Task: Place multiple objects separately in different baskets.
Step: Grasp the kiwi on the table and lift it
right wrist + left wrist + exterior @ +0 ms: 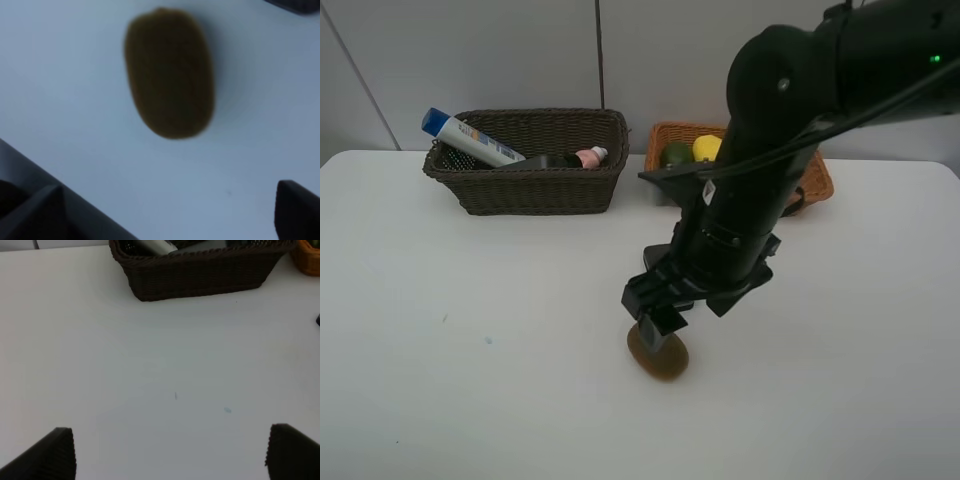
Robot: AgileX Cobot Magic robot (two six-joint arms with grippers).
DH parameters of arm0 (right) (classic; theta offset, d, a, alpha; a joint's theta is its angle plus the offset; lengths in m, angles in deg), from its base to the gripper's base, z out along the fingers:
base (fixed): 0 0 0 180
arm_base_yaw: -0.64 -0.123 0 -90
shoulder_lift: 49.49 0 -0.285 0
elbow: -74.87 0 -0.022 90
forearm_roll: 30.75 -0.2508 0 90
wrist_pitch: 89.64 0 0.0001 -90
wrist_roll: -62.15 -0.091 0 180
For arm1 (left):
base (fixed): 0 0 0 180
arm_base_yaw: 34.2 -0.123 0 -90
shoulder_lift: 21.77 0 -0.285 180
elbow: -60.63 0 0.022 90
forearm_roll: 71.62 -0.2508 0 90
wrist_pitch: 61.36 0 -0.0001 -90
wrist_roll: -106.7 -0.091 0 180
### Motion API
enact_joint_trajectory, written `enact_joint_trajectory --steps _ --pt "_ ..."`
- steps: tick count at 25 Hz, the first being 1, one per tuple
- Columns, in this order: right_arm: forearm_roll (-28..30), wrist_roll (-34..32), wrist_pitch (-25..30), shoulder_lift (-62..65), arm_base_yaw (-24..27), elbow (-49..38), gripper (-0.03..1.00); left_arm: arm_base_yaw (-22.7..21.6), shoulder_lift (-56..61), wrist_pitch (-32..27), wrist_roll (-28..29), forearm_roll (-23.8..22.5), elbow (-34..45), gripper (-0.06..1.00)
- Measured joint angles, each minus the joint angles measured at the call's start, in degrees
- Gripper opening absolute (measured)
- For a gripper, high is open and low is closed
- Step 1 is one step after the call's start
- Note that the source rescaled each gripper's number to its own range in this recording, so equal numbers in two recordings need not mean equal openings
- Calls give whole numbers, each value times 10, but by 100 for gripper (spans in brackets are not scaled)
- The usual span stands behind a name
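A brown kiwi [660,356] lies on the white table, front middle; it is in the upper middle of the right wrist view [169,72]. My right gripper [658,322] hangs just above it, open, its fingertips [297,210] apart and not touching the kiwi. The dark brown basket [525,190] at the back left holds a blue-capped white bottle [470,140], a small pink bottle [591,157] and a dark item between them. The orange-tan basket [817,182] at the back right holds a green fruit [677,154] and a yellow lemon [707,147]. My left gripper [170,455] is open and empty over bare table. The avocado is hidden.
The right arm [790,120] reaches across the middle and covers much of the orange-tan basket. The dark brown basket [200,275] stands well ahead of my left gripper. A grey wall runs behind the table's back edge [380,152].
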Motion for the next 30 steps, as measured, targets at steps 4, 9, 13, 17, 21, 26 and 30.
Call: enact_joint_trajectory --steps 4,9,13,17,21,26,30 --pt "10 -5 -71 -18 -18 -5 98 0 0 0 0 0 0 100" --pt "17 -8 -97 -61 -18 -7 98 0 0 0 0 0 0 100" --pt "17 -9 -102 -101 -18 -7 98 0 0 0 0 0 0 100" --pt "17 -9 -116 -132 -18 -7 98 0 0 0 0 0 0 100" --pt "17 -9 -122 -150 -18 -7 98 0 0 0 0 0 0 100" --pt "17 -9 -129 -156 -18 -7 69 0 0 0 0 0 0 100" --pt "17 -9 -129 -157 -18 -7 35 0 0 0 0 0 0 100"
